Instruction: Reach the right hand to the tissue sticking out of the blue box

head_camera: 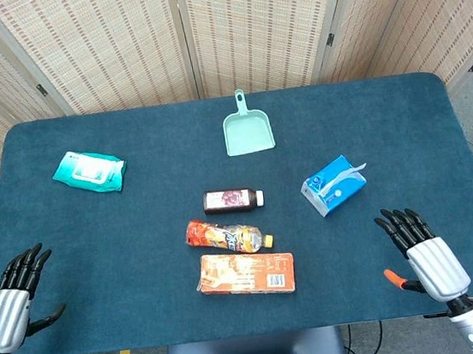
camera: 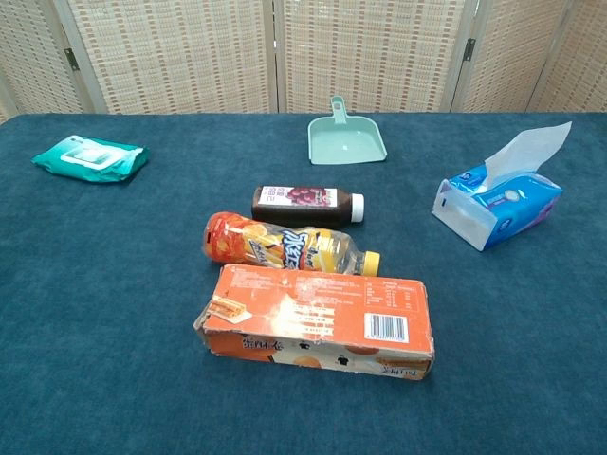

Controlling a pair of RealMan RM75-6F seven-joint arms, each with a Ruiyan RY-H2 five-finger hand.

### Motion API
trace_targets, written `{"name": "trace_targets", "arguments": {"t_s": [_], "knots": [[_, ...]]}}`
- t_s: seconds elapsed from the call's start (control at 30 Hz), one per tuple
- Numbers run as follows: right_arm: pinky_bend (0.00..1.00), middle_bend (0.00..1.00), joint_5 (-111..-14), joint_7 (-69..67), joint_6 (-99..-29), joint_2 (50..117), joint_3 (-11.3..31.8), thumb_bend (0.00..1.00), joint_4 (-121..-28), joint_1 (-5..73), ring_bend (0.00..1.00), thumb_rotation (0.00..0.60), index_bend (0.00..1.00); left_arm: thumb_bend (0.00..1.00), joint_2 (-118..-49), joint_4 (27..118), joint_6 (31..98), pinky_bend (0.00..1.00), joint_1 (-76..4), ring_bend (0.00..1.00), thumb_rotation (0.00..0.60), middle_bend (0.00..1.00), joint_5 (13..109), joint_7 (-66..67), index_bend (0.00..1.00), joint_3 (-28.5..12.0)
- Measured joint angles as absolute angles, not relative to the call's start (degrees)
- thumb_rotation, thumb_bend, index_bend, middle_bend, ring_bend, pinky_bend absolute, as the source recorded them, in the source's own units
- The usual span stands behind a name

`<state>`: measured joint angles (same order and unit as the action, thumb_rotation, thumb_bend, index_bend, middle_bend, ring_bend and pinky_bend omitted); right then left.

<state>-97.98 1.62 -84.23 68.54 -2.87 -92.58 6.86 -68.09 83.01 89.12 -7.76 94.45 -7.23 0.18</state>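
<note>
The blue tissue box [head_camera: 333,185] lies on the table's right half, also seen in the chest view as the blue box [camera: 497,209]. A white tissue [camera: 527,152] sticks up out of its top; in the head view the tissue [head_camera: 357,167] shows as a small white tip. My right hand [head_camera: 423,251] hovers near the front right edge, fingers spread and empty, a good way in front of and to the right of the box. At the front left corner my left hand [head_camera: 13,291] is open too. Neither hand shows in the chest view.
A green dustpan [head_camera: 247,129] lies at the back centre. A dark juice bottle [head_camera: 232,199], an orange drink bottle [head_camera: 226,235] and an orange carton [head_camera: 247,273] lie in the middle. A teal wipes pack [head_camera: 89,170] sits at the left.
</note>
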Motion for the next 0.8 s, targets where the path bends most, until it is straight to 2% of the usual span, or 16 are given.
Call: {"name": "trace_targets", "arguments": {"t_s": [0.4, 0.6, 0.8], "knots": [[0.00, 0.00, -95.19, 0.98, -82.51, 68.40, -1.17, 0.16, -92.74, 7.94, 0.00, 0.600, 0.00, 0.26, -68.06, 83.09, 88.94, 0.12, -7.81, 0.00, 0.600, 0.00, 94.39, -7.49, 0.00, 0.20], [0.00, 0.01, -89.93, 3.04, -77.87, 68.41, 2.66, 0.16, -93.88, 11.17, 0.00, 0.600, 0.00, 0.26, -68.00, 83.09, 88.98, 0.12, -7.83, 0.00, 0.600, 0.00, 94.42, -7.92, 0.00, 0.20], [0.00, 0.04, -80.69, 9.47, -70.36, 69.07, 7.73, 0.16, -95.42, 16.51, 0.00, 0.600, 0.01, 0.26, -67.92, 82.87, 88.60, 0.12, -7.94, 0.00, 0.600, 0.00, 94.39, -8.67, 0.00, 0.30]]}}
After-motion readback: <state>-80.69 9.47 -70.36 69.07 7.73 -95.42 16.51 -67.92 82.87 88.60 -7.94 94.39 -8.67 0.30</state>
